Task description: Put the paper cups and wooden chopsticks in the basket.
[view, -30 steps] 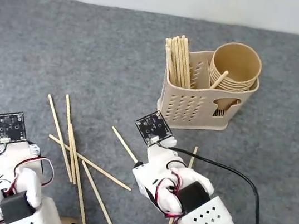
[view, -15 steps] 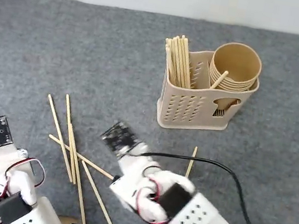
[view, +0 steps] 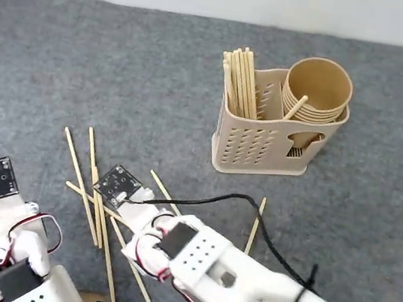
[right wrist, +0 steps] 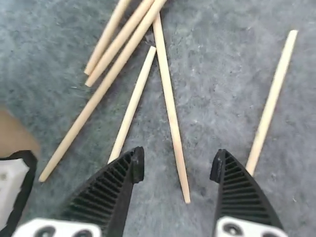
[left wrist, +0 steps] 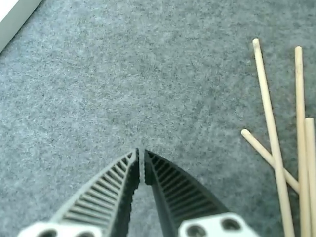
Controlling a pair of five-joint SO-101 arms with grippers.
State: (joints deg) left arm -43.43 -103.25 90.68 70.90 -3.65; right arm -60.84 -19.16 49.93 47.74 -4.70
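Both empty | left gripper [left wrist: 141, 153] closed | right gripper [right wrist: 179, 152] wide above chopsticks [right wrist: 169, 94]

Bright even light from above, thin soft shadow at the foot of the basket [view: 251, 147]; faint shadows under chopsticks [view: 93, 158] lying near it

Loose chopsticks [view: 95, 181] left of basket [view: 251, 147]

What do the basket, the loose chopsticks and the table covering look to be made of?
Basket: likely moulded plastic, matte beige, with neat rows of slots.
Loose chopsticks: pale unfinished wood, dull surface.
Table covering: grey felt or short-pile carpet, going by the fuzzy texture.
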